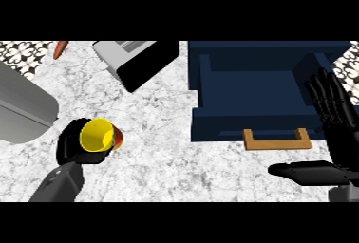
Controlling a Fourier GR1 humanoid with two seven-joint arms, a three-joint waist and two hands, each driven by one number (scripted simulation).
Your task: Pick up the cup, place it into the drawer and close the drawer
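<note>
A white counter (175, 161) with grey speckles is filling the view, and black-and-white patterned tiling (24, 54) is showing at its far left corner and again at the far right. At the left edge one large rounded grey object (21, 109) is lying partly out of view, and one slim orange thing (60, 49) is poking in near the top beside the tiling.

Lower left, the left hand (70, 142) is curling round the one cup (98, 134), yellow inside and red outside, its mouth tipping toward the view. The cup is sitting over bare counter, well apart from the drawer; whether it is touching the surface cannot be told.

At top centre one grey and black appliance (136, 61) is standing at an angle.

To the right, one navy drawer (210, 118) is standing open, with a single wooden handle (276, 142) on its front.

At the right edge the right hand (341, 133) is resting with fingers straight and spread, thumb pointing left. Two hands are showing in all.
</note>
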